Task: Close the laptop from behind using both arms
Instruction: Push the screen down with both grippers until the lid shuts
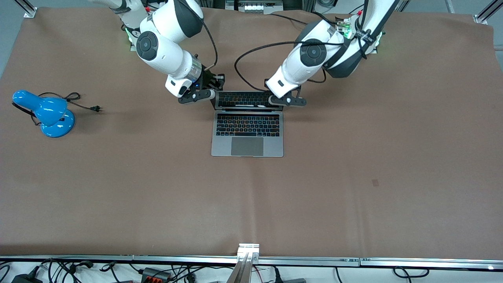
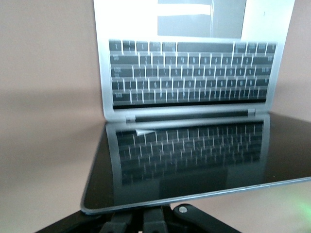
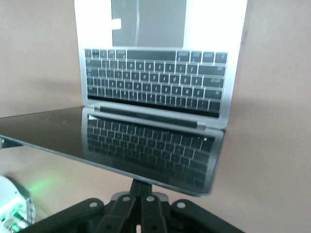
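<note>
The grey-silver laptop (image 1: pixel 247 133) lies open at the table's middle, its black screen (image 1: pixel 243 99) leaning back, away from the keyboard. My right gripper (image 1: pixel 211 94) is at the lid's top corner toward the right arm's end, on the lid's back. My left gripper (image 1: pixel 274 100) is at the other top corner, also on the lid's back. In the left wrist view the screen (image 2: pixel 194 155) mirrors the keyboard (image 2: pixel 189 73), and the left gripper (image 2: pixel 146 209) is shut against the lid's edge. In the right wrist view the right gripper (image 3: pixel 142 187) is shut under the screen (image 3: pixel 146 145).
A blue desk lamp (image 1: pixel 47 114) with a black cord and plug (image 1: pixel 96 108) stands toward the right arm's end. A brown cloth (image 1: pixel 353 177) covers the table. A metal rail (image 1: pixel 247 255) runs along the edge nearest the front camera.
</note>
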Available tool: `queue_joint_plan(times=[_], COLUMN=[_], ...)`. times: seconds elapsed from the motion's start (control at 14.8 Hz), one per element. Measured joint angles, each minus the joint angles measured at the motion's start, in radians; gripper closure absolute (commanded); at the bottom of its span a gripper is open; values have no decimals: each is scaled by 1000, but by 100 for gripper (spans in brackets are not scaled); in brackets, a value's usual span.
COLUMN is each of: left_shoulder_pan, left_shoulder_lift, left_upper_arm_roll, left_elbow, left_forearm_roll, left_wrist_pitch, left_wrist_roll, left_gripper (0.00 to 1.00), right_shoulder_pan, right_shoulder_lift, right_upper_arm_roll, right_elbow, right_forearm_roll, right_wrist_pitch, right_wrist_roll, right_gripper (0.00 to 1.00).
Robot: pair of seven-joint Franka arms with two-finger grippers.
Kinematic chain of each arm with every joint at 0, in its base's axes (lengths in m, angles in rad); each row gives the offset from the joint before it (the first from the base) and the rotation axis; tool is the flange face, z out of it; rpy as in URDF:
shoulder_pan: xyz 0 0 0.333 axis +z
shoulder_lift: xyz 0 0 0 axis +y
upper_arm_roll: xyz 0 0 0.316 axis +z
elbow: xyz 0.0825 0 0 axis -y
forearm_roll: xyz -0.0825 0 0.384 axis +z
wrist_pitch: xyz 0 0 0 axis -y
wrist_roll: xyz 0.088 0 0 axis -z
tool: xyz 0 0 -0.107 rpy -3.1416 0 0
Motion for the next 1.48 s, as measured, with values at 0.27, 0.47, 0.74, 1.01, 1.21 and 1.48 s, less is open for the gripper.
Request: queue_joint_plan(times=[0.27, 0.47, 0.74, 1.01, 1.21, 1.48], left_shoulder_pan=[1, 2, 1, -3, -15, -24], left_shoulder_lift=[107, 206, 331, 418, 471, 515], left_upper_arm_roll=[37, 64, 80, 88, 99, 105], left_elbow=[108, 195, 281, 337, 363, 384], left_forearm_roll=[91, 113, 165, 190, 242, 262], left_wrist_pitch=[0, 1, 1, 2, 3, 24], left_wrist_roll=[-12, -15, -15, -15, -17, -17], left_gripper=[100, 100, 100, 100, 100, 100], right_shoulder_pan=[-29, -38, -55, -62, -62, -57], right_shoulder_lift=[52, 128, 250, 360, 475, 569], right_upper_arm_roll=[-2, -2, -18, -37, -38, -37], right_elbow=[48, 107, 203, 280, 351, 417], right_forearm_roll=[-78, -100, -142, -170, -194, -195], right_wrist_pitch=[57, 74, 77, 87, 90, 95], right_wrist_roll=[0, 0, 0, -4, -4, -4], right_gripper=[100, 100, 100, 100, 100, 100])
